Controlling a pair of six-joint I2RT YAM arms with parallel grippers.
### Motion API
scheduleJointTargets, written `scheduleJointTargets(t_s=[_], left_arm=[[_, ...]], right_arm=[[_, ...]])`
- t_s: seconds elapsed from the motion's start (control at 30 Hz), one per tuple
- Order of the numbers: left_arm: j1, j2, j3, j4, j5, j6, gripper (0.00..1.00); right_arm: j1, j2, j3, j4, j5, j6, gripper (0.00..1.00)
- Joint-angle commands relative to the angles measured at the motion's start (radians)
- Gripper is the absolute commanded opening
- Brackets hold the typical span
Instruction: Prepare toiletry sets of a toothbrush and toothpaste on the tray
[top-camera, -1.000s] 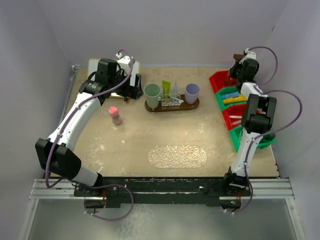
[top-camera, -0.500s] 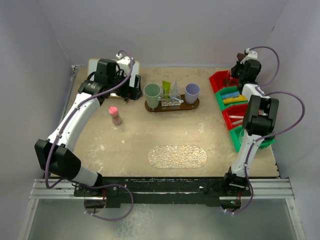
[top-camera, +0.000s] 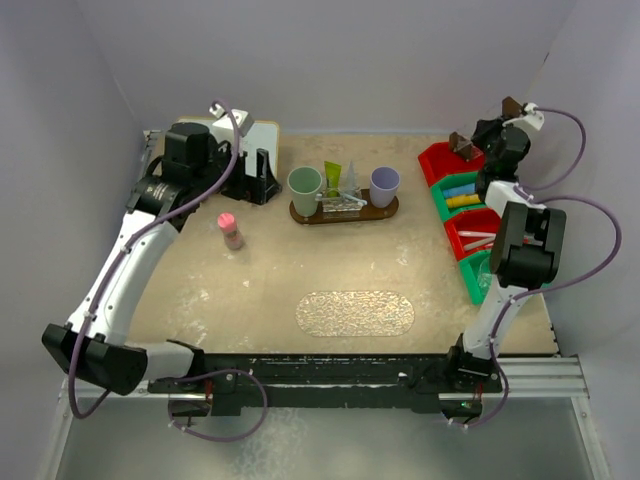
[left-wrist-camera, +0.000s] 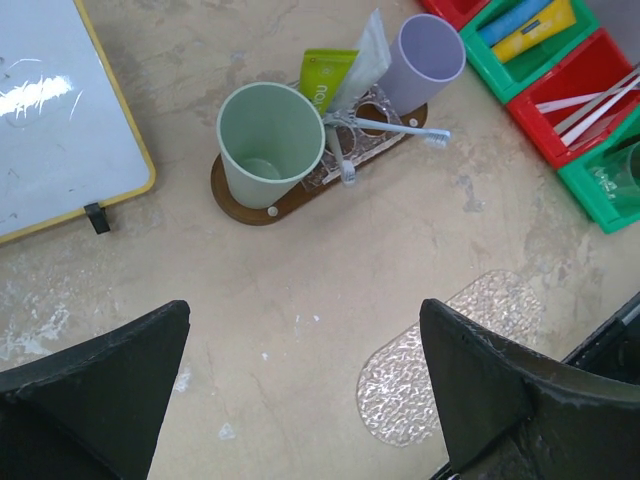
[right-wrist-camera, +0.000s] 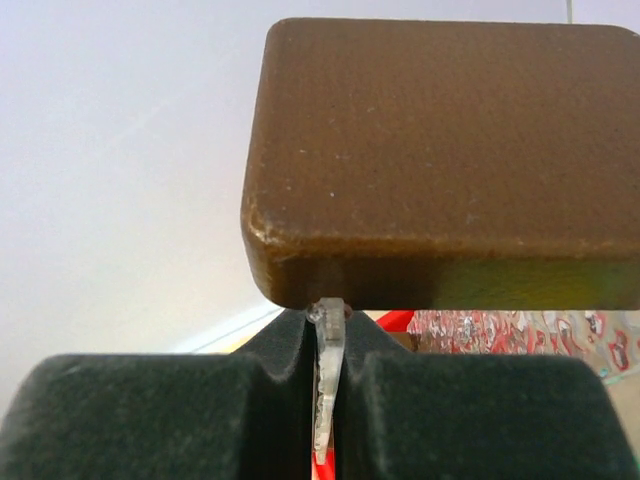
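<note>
The right fingers (right-wrist-camera: 300, 385), raised high over the far end of the row of red and green bins (top-camera: 437, 163), are pinched tight on a thin clear tab (right-wrist-camera: 327, 340) under a brown piece (right-wrist-camera: 440, 160) with rounded corners. What that piece is cannot be told from here. The left fingers (top-camera: 258, 182) stand wide apart and empty near the whiteboard (left-wrist-camera: 50, 110), well clear of the work. The one set in view sits at the far middle of the surface. There a brown tray (left-wrist-camera: 240, 205) carries a green cup (left-wrist-camera: 268, 140) and a lilac cup (left-wrist-camera: 425, 55), with a green tube (left-wrist-camera: 325, 75) and a pale tube (left-wrist-camera: 368, 55) standing between them and a toothbrush (left-wrist-camera: 400, 127) lying across the rack. Spare tubes (top-camera: 460, 190) and brushes (top-camera: 477, 236) wait in the bins, and a pink-capped bottle (top-camera: 231, 230) stands apart on the left. The chief hazard appears to be the grip. A narrow pinch on a slim clear edge, with the bulk of the piece hanging beyond it, could let it swing or slip into the bins below. A low pass toward the tray might also tip the light cups or roll the loose brush off.
</note>
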Motion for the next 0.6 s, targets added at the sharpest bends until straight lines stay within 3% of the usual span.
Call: scheduleJointTargets(t_s=[0.0,0.23,0.43,0.57], left_arm=[[0.007,-0.065,-0.006,0.0,0.039,-0.057,0.93],[0.006,-0.126,-0.039,0.003,0.079,-0.135,0.93],[0.0,-0.131,-0.062,0.041,0.131,-0.214,0.94],[-0.03,-0.121,-0.051,0.045,0.14,-0.228,0.93]], right_arm=[[0.032,-0.19,-0.13,0.281,0.03,0.238,0.0],[0.095,-0.512,-0.498,0.275,0.039,0.475,0.0],[0.15,-0.944,-0.816,0.009,0.01,0.576,0.0],[0.227,-1.144,-0.974,-0.134,0.006,0.687,0.0]])
